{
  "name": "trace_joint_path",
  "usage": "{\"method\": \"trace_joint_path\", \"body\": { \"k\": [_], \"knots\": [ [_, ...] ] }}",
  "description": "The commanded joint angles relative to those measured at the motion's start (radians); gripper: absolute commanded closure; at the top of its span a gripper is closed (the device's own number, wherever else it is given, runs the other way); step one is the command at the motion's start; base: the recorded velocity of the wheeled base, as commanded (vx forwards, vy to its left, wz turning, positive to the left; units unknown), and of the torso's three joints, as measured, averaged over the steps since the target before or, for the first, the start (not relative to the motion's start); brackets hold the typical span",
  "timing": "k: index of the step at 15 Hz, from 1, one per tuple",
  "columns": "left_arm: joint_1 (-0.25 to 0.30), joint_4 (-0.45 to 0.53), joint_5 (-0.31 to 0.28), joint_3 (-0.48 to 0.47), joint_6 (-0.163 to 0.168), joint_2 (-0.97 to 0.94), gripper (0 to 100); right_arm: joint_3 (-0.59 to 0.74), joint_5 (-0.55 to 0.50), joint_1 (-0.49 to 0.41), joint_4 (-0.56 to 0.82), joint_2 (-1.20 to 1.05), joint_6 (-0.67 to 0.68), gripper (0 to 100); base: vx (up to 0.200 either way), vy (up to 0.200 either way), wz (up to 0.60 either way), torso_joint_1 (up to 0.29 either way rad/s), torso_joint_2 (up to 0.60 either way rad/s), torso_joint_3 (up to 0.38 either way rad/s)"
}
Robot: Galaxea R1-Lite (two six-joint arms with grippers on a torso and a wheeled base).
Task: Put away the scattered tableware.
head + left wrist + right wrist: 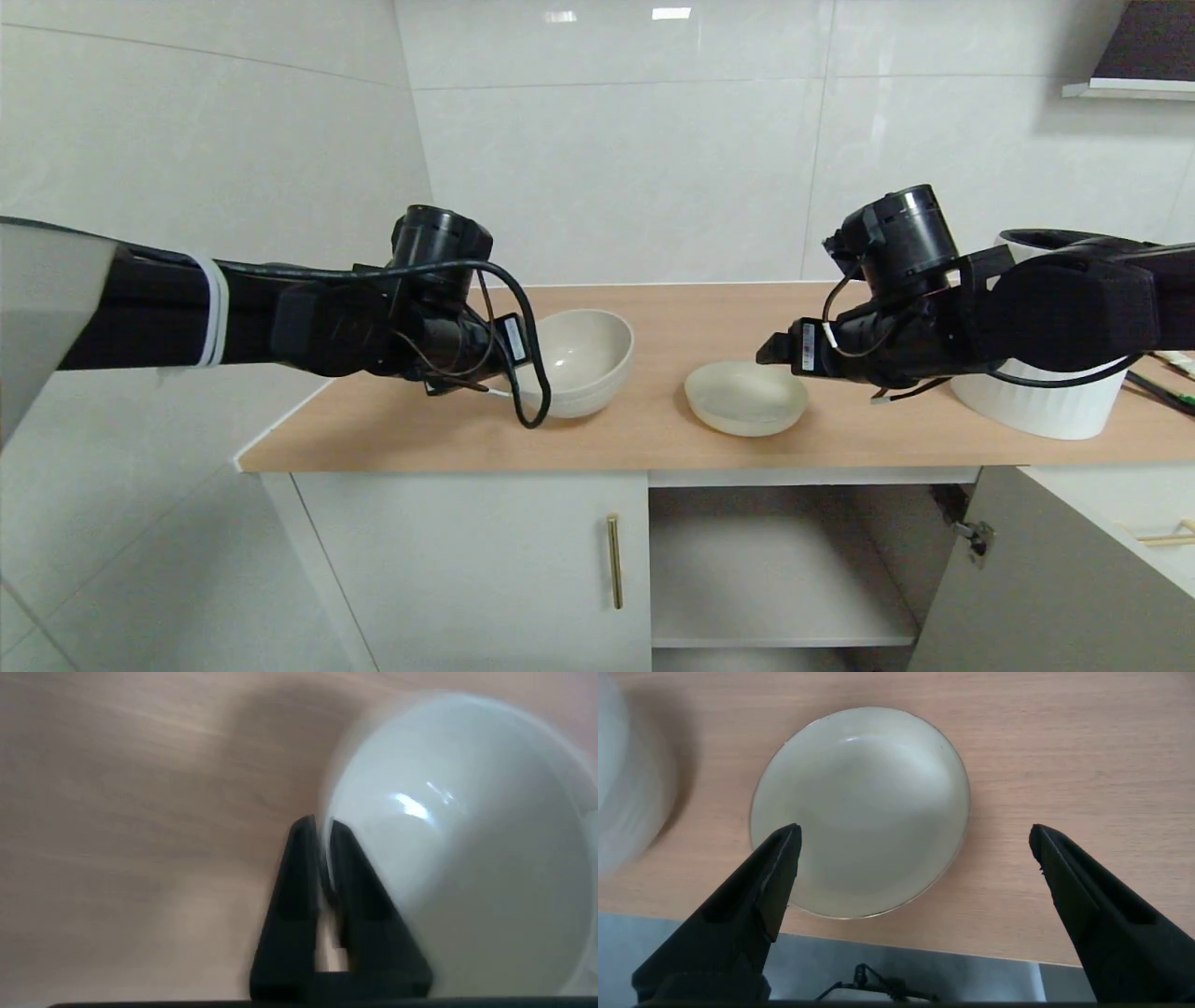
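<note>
Left gripper (pixel 324 838) fingers clamped on bowl (pixel 467 831) rim, lift-ready. Right gripper (pixel 913 842) fingers spread wide over shallow dish (pixel 859 793), at bowl's 3 o'clock on desk (pixel 653 439), likely to straddle rim.

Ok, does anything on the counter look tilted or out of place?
The big bowl sits tipped, its rim pinched in the left gripper. The small dish lies flat under the open right gripper. Nothing spilled or broken.

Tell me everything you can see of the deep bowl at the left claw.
The deep bowl is off-white, glossy, ceramic-looking, round and empty. It is tilted, its opening turned toward the left arm, low on or just above the wooden counter. The left claw pinches its rim, one finger inside, one outside.
</note>
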Motion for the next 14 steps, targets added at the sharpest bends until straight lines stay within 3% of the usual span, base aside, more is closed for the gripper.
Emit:
{"method": "trace_joint_path", "body": {
  "k": [1, 3, 5, 8, 13, 14],
  "knots": [
    [0.000, 0.001, -0.005, 0.040, 0.001, -0.113, 100, -0.002, 0.000, -0.005, 0.002, 0.004, -0.001, 0, 0.000, 0.000, 0.00, 0.000, 0.00, 0.000],
    [-0.001, 0.001, -0.024, 0.060, 0.001, -0.150, 100, -0.003, -0.001, -0.008, 0.002, 0.021, -0.003, 0, 0.000, 0.000, 0.00, 0.000, 0.00, 0.000],
    [0.000, -0.001, -0.099, 0.100, 0.001, -0.208, 100, -0.014, -0.024, -0.022, 0.011, 0.062, -0.004, 0, 0.000, 0.000, 0.00, 0.000, 0.00, 0.000],
    [-0.001, -0.001, -0.139, 0.116, 0.002, -0.234, 100, -0.032, -0.081, -0.037, 0.014, 0.110, -0.007, 0, 0.000, 0.000, 0.00, 0.000, 0.00, 0.000],
    [-0.014, -0.002, -0.142, 0.123, 0.002, -0.245, 100, -0.066, -0.083, -0.052, 0.040, 0.160, -0.007, 0, 0.000, 0.000, 0.00, 0.000, 0.00, 0.000],
    [-0.015, -0.002, -0.142, 0.127, 0.002, -0.248, 100, -0.066, -0.083, -0.052, 0.039, 0.166, -0.007, 100, 0.000, 0.000, 0.00, 0.000, 0.00, 0.000]
  ]
}}
